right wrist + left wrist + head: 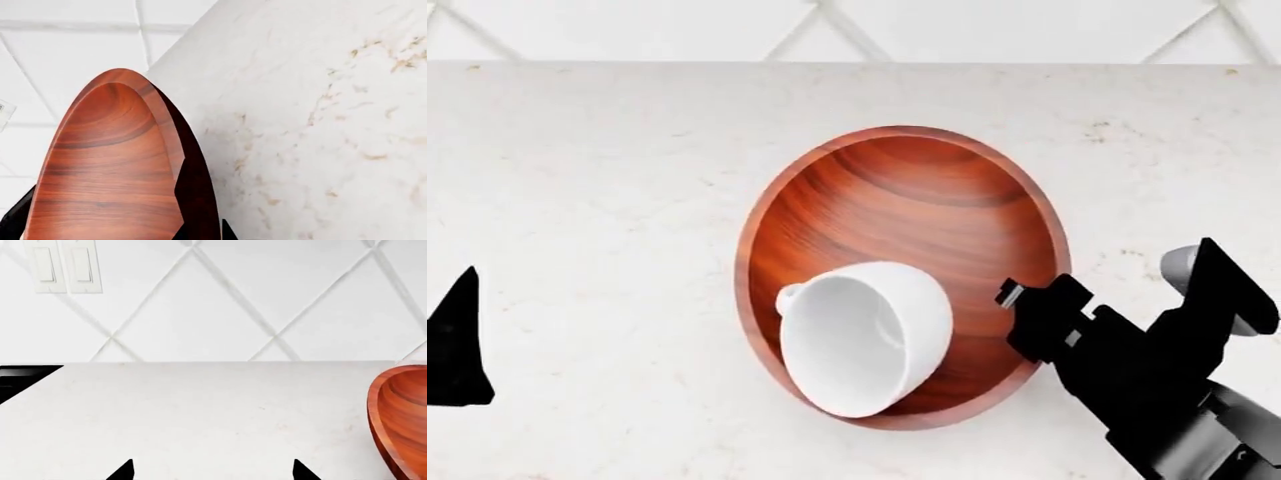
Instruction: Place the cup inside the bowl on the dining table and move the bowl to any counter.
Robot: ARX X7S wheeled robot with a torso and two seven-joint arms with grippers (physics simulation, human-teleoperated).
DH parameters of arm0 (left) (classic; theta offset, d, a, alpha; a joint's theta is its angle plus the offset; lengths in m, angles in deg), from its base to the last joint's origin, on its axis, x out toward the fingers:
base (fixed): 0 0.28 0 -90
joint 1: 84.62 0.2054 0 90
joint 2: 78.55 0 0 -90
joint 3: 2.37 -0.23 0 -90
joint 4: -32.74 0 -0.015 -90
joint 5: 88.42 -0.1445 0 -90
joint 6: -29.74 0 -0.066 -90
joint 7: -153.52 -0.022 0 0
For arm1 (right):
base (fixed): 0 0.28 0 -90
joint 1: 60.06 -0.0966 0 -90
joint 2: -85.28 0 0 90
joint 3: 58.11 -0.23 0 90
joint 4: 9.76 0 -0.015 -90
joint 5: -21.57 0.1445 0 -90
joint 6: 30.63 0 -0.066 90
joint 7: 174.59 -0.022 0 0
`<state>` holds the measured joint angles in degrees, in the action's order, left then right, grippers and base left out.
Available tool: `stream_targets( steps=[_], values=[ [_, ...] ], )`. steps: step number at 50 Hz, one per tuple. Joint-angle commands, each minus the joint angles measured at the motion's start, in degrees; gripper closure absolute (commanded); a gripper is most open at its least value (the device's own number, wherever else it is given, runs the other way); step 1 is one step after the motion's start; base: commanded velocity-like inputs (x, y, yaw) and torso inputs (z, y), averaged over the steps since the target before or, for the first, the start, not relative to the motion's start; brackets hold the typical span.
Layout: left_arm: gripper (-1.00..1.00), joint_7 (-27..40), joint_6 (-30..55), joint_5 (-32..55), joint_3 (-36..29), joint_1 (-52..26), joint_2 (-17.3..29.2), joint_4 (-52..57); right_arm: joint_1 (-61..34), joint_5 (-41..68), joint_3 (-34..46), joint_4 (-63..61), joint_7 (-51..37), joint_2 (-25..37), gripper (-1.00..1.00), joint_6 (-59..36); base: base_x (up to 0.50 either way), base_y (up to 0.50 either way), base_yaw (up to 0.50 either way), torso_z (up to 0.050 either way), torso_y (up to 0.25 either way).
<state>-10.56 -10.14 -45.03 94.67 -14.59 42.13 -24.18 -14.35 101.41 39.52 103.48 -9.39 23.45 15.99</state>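
The reddish-brown wooden bowl (908,200) is over the marble counter (587,200), and the white cup (861,335) lies tipped on its side inside it, handle towards the left. My right gripper (1030,305) is at the bowl's right rim, shut on it. In the right wrist view one finger sits inside the rim and one outside the bowl (107,165), right gripper (203,231). My left gripper (212,471) is open over bare counter (200,410), left of the bowl (400,420). Whether the bowl touches the counter I cannot tell. The dining table is out of view.
White diamond-pattern wall tiles (220,300) back the counter, with two light switches (63,265). A black area (23,377) borders the counter's far left end. My left gripper's tip (457,345) shows at the head view's left edge.
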Motion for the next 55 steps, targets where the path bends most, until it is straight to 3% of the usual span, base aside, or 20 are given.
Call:
stream_targets(
  steps=[1, 30, 31, 55],
  values=[
    [-1.0, -0.43, -1.36, -1.04, 0.1, 0.67, -0.39, -1.2, -2.46, -1.36, 1.03, 4.54, 2.47, -1.79, 1.0, 0.85, 0.0, 0.0, 0.0, 0.0, 0.0],
    [-1.0, 0.26, -0.63, -0.16, -0.33, -0.14, 0.06, -0.66, -0.36, -2.23, 1.18, 5.37, 2.63, -1.85, 1.0, 2.61, 0.0, 0.0, 0.0, 0.0, 0.0],
    [-1.0, 0.41, -0.54, -0.16, -0.32, -0.32, 0.05, -0.74, 0.22, -1.56, 0.29, 4.68, 1.85, -1.69, -1.0, 3.0, 0.0, 0.0, 0.0, 0.0, 0.0],
    [-1.0, 0.2, -0.9, 0.28, -0.56, -0.06, 0.28, -0.89, -2.09, 1.73, -2.6, -3.51, -3.01, 0.24, -1.0, 2.35, 0.0, 0.0, 0.0, 0.0, 0.0]
  ],
)
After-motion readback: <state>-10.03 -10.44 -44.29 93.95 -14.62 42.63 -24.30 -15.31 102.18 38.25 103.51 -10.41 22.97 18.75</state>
